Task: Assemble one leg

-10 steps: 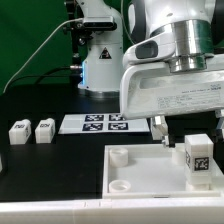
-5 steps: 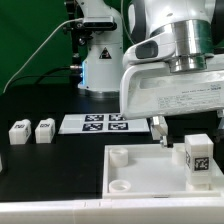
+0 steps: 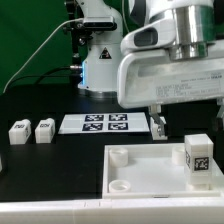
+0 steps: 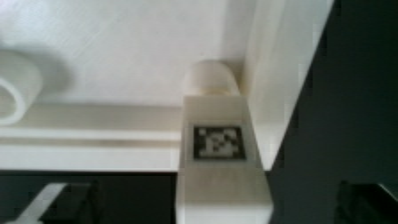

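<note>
A white leg (image 3: pixel 198 160) with a black-and-white tag stands upright in the corner of the big white tray (image 3: pixel 145 182) at the exterior view's right. My gripper (image 3: pixel 190 127) hangs just above it, open, with one finger (image 3: pixel 158 127) showing to the leg's left. In the wrist view the leg (image 4: pixel 217 150) lies between the two dark fingers of the gripper (image 4: pixel 217 208), with a gap on each side, its far end at the tray's (image 4: pixel 107 120) corner socket.
Two more small white legs (image 3: pixel 19 131) (image 3: pixel 44 130) lie on the black table at the exterior view's left. The marker board (image 3: pixel 105 123) lies behind the tray. A round socket (image 3: pixel 118 156) stands in the tray's near left corner. A white machine base (image 3: pixel 100 65) stands at the back.
My gripper has risen a little above the leg. The leg stays standing in the tray corner.
</note>
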Motion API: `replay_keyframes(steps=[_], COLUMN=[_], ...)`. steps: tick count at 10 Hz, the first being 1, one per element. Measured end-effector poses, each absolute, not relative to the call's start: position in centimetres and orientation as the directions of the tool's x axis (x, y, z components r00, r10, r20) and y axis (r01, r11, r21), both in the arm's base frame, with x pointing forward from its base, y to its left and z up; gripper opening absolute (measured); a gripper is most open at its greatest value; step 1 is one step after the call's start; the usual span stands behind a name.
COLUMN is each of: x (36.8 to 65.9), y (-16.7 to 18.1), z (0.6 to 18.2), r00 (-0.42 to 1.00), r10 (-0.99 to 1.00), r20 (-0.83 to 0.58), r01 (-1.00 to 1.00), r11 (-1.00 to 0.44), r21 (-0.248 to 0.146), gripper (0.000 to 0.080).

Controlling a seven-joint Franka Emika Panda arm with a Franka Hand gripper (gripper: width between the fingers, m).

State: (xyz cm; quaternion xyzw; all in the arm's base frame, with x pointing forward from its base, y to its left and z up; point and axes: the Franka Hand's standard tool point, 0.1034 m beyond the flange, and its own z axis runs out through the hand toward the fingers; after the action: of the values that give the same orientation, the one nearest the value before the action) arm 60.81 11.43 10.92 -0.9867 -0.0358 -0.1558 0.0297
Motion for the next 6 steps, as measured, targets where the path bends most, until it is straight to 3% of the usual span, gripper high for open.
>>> replay_keyframes(steps=[4,6], x=[61.5,62.6], y=[11.6,11.0], z=[10.2,9.8], r00=[0.995,0.995], r10=[0.069,0.065], r20=[-0.073,-0.07], r01=[0.065,0.061], r11=[-0.996,-0.997], r21=[-0.053,-0.053], gripper=[0.0649,0.0649])
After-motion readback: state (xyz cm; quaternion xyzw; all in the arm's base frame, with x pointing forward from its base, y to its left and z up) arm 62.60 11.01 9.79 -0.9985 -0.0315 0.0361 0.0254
